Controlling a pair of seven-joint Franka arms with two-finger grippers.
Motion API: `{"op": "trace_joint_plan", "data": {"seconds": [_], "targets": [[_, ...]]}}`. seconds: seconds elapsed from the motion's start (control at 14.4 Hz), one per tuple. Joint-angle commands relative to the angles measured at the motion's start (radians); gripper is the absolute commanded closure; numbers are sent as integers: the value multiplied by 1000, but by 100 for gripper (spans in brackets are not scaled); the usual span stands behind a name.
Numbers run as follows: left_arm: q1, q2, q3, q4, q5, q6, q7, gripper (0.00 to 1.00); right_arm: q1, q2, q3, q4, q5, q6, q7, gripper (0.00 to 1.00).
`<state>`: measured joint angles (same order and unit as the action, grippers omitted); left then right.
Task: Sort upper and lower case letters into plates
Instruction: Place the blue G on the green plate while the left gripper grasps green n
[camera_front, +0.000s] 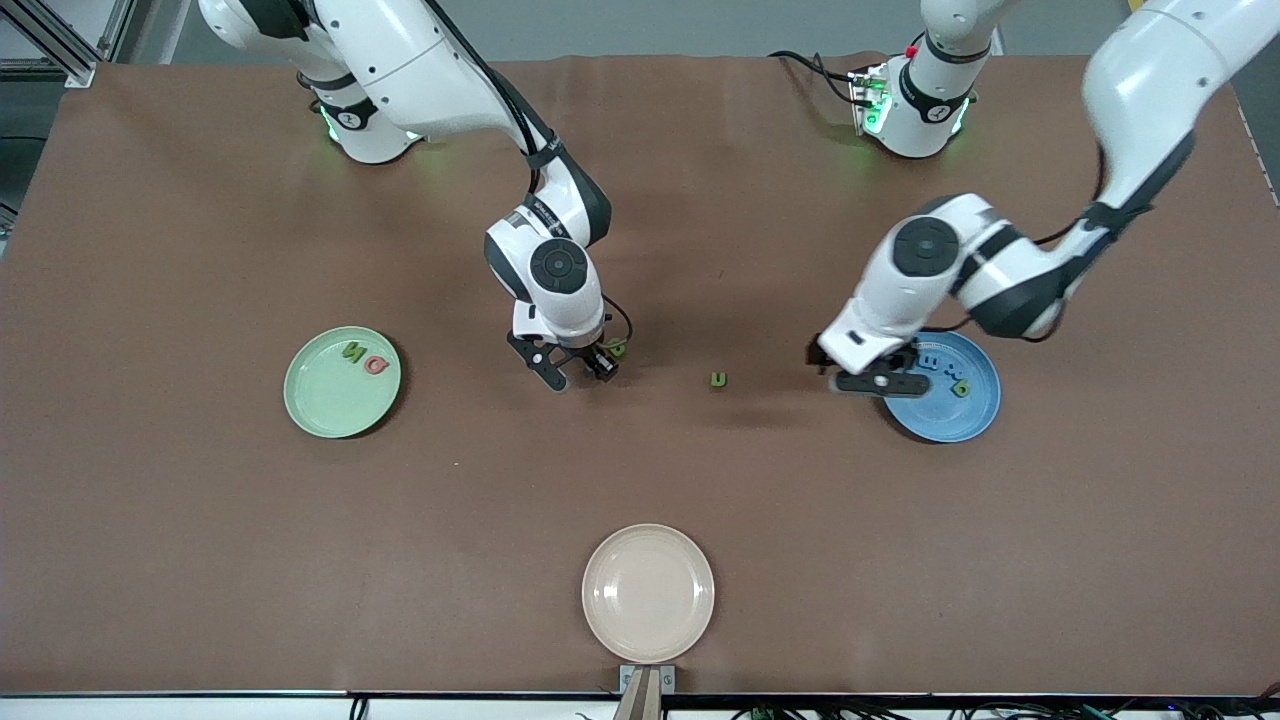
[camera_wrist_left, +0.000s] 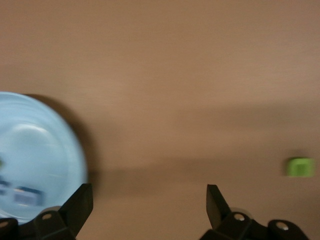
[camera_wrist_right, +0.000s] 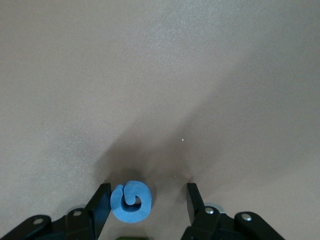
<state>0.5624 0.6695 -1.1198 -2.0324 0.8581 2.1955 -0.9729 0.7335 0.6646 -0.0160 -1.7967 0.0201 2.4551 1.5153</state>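
Two pincers (camera_front: 573, 372) (camera_front: 868, 381) wide; right straddles blue letter (camera_wrist_right: 131, 201) off-centre, beside green letter (camera_front: 718, 379). Risk: uneven closing flicks letter away.

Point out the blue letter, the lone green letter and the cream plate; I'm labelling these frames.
blue letter (camera_wrist_right: 130, 201), right wrist view, on its curled body.
lone green letter (camera_front: 718, 379), front view, its middle.
cream plate (camera_front: 648, 594), front view, its bare centre.

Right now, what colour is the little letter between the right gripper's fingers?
Blue letter; the right wrist view shows it best.
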Motion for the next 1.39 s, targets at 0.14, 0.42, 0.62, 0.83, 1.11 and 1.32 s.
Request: {"op": "trace_joint_plan", "data": {"seconds": [0.14,0.42,0.62,0.83,1.11,1.32], "targets": [[-445,35,280,217,-144,-22,-124,0,18,9,-10,19,-14,5,31,40],[-628,90,400,328,-232,-8,-132,0,18,9,-10,19,-17,4,31,86],[-651,149,403,365,-223,30,-132,0,-3,-2,-12,17,-45,-10,17,98],[-657,163,432,365,-212,87,-127,2,-74,-72,-12,-38,-55,-54,-103,100],[-654,163,439,345,-211,89,-116,18,-222,-241,-10,-217,-55,-62,-379,100],[-653,163,440,330,-211,89,-109,31,-359,-330,-10,-314,-55,-61,-606,100]]}}
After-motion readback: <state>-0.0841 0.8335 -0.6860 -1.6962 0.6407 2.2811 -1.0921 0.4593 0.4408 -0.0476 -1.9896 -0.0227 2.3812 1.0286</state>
